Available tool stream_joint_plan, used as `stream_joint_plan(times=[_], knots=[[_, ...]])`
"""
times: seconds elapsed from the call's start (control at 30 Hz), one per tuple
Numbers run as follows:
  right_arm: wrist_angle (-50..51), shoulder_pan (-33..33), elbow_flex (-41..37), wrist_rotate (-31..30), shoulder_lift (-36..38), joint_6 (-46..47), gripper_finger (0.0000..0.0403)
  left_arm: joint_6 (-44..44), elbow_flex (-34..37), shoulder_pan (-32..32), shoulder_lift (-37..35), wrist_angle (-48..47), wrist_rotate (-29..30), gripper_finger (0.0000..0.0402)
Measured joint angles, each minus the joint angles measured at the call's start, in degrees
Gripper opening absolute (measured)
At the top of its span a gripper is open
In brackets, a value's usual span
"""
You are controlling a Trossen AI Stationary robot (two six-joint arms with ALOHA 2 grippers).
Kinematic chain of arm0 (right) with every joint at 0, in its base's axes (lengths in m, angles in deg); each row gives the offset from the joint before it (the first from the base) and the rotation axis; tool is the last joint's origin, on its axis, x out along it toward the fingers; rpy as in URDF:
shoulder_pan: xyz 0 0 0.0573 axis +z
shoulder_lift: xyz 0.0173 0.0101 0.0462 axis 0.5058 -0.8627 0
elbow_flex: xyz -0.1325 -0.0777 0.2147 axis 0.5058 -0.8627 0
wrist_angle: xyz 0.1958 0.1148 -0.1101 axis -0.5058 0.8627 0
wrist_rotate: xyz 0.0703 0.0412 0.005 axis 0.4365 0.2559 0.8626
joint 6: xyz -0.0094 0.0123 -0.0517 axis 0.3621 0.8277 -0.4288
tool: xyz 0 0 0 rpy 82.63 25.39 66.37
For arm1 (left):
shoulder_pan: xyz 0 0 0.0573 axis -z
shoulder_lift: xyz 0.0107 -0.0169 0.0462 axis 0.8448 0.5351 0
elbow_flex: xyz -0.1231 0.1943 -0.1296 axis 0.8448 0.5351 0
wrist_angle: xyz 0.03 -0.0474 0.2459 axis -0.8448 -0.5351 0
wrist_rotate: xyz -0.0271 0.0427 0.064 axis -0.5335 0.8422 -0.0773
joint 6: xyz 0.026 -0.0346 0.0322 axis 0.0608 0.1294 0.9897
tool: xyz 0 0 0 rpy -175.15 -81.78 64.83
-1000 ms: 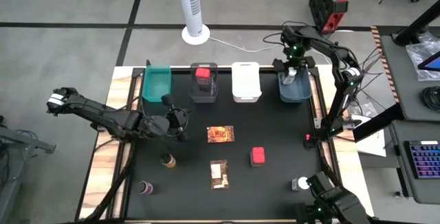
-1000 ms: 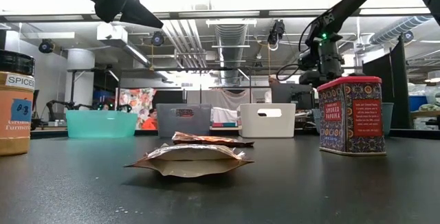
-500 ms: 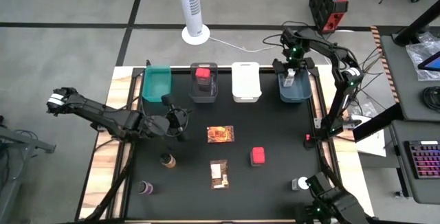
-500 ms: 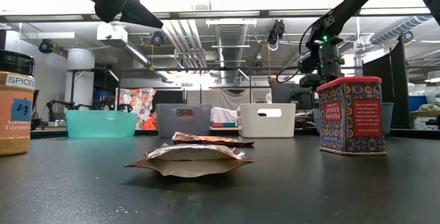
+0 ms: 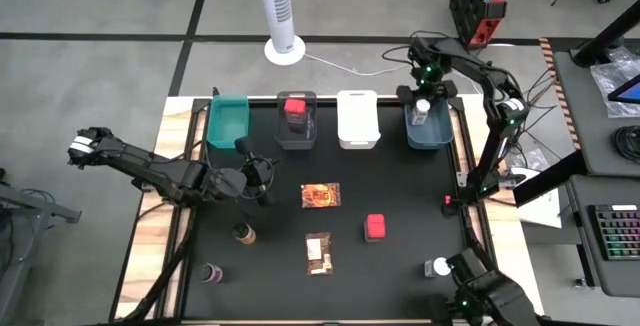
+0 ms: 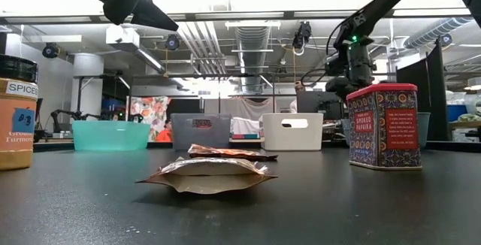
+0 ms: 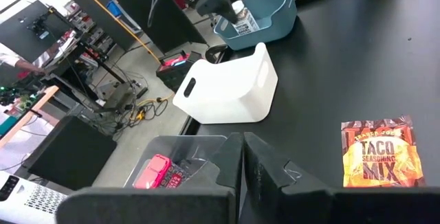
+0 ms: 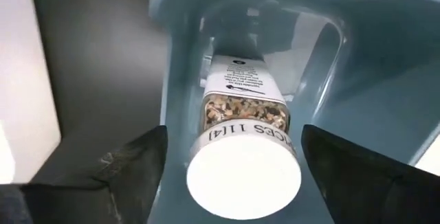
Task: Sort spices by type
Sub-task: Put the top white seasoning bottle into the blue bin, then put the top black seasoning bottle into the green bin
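**Right gripper spread over a jar in the blue bin**

Nearest the front edge of the table (image 5: pixel 400 276), a white-capped jar (image 5: pixel 440 266) is standing at the right side and a purple bottle (image 5: pixel 211 272) at the left side. A little farther in, a brown bottle with a dark cap (image 5: pixel 243 233) is standing, and a flat orange-brown packet (image 5: pixel 319 252) is lying near the middle. A red square tub (image 5: pixel 376 228) is sitting just to the right of it. Behind these, a second packet (image 5: pixel 320 196) is lying flat — its label is reading "Taco Mix" in the left wrist view.

The left gripper (image 5: pixel 262 178) is hanging above the table at the left of this second packet, touching nothing. Its fingers (image 7: pixel 227 162) are pressed close together, with only a thin gap.

Along the far edge four bins are standing in a row: teal (image 5: pixel 228 122), grey (image 5: pixel 296 131), white (image 5: pixel 358 119) and blue (image 5: pixel 429 134). The second red tub (image 5: pixel 295 108) is standing inside the grey bin.

The right gripper (image 5: pixel 424 94) is hanging over the blue bin. Its fingers (image 8: pixel 130 157) are spread wide on both sides of the other white-capped jar (image 8: pixel 245 157) — they are not touching it. This jar is standing inside the blue bin.
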State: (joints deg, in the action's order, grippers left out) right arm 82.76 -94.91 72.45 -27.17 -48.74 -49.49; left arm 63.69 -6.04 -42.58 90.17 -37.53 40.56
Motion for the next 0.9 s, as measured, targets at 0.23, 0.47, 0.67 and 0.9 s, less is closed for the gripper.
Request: stream_joint_plan(times=[0.23, 0.47, 0.67, 0.9], knots=[[4.54, 0.00, 6.16, -0.03, 0.07, -0.01, 0.0337, -0.33, 0.00, 0.00, 0.00, 0.00, -0.02, 0.0000], [4.79, 1.63, 10.88, -0.20, 6.10, -2.10, 0.0317, -3.10, 0.00, -0.01, 0.02, 0.64, -0.34, 0.0000], [1.28, 8.77, 8.20, -0.16, 18.50, -2.97, 0.0289, -6.47, 0.00, -0.02, 0.65, 2.87, -4.50, 0.0000], [-7.41, 24.27, 0.98, -0.42, 32.42, -2.69, 0.0246, -8.05, -1.53, 0.00, 3.88, 4.72, -4.78, 0.0000]])
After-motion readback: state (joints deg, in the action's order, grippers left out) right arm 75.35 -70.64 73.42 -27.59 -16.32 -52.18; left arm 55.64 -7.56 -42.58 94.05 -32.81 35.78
